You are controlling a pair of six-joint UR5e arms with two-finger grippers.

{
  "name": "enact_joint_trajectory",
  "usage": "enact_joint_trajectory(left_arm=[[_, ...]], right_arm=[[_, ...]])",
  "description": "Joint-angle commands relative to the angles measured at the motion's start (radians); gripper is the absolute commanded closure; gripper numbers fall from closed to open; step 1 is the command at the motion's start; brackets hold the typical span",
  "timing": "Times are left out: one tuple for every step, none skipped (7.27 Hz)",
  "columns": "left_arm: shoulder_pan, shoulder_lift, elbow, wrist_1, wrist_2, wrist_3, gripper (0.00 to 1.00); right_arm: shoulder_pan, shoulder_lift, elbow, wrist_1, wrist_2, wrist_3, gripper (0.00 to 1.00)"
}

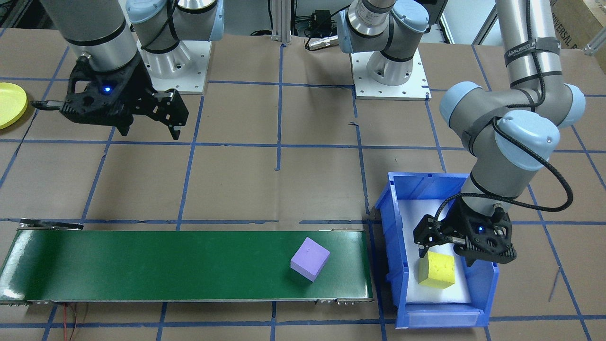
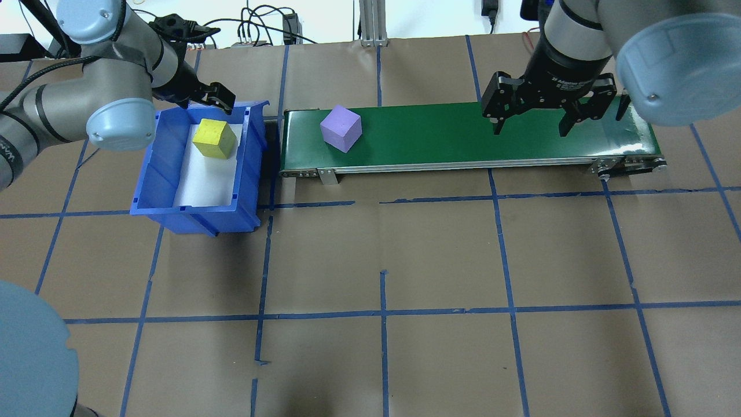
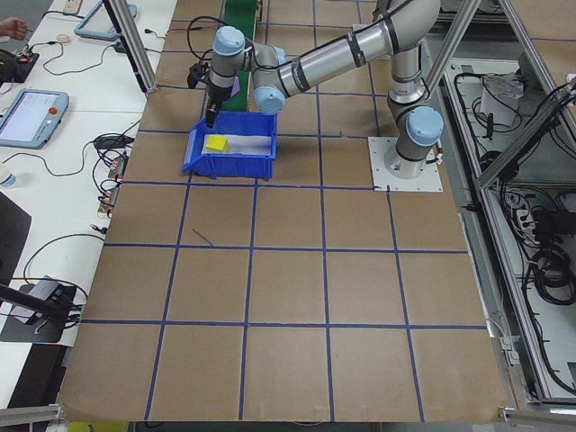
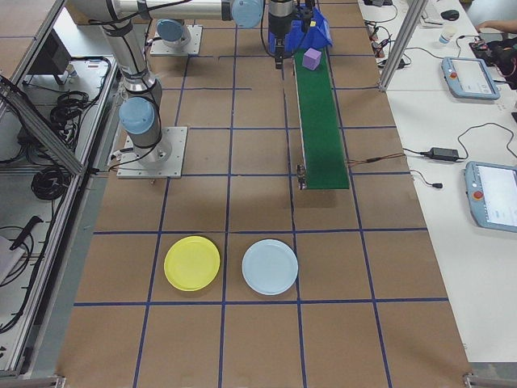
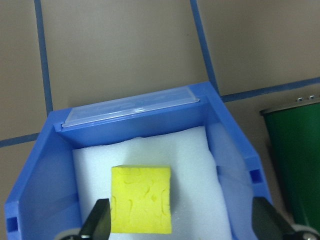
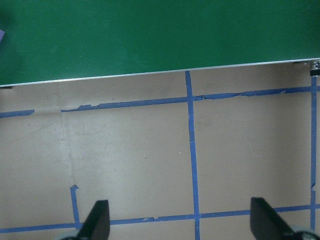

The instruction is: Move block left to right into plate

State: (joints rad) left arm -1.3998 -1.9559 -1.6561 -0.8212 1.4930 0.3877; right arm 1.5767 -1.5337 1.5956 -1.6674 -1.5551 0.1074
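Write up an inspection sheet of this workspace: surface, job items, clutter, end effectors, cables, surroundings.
Surface: brown table gridded with blue tape; green conveyor belt on it.
Job's things: yellow block on white foam in the blue bin; purple block on the belt near the bin; yellow plate beside a pale blue plate, past the belt's far end.
Clutter: nothing seen.
End effectors: left end effector open, over the yellow block; right end effector open, empty, high beside the belt's middle.
Cables: black cable looped along the left wrist.
Surroundings: side benches with tablets and wiring.
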Motion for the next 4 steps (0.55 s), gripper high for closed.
enact_joint_trajectory(left_arm=[[0.018,-0.044,-0.002,0.005,0.003,0.06,0.0],[0.018,-0.072,-0.014,0.007,0.007,0.104,0.0],[0.019,-0.101,-0.007,0.007,0.007,0.134,0.0],[0.019,-0.112,-0.001,0.007,0.007,0.137,0.0]], right_arm=[[-0.114,0.078,-0.014,-0.044,0.091,-0.046,0.0],[-0.186,0.125,-0.022,-0.069,0.102,-0.137,0.0],[-0.245,0.167,-0.025,-0.083,0.104,-0.237,0.0],[-0.283,0.202,-0.037,-0.1,0.13,-0.251,0.0]])
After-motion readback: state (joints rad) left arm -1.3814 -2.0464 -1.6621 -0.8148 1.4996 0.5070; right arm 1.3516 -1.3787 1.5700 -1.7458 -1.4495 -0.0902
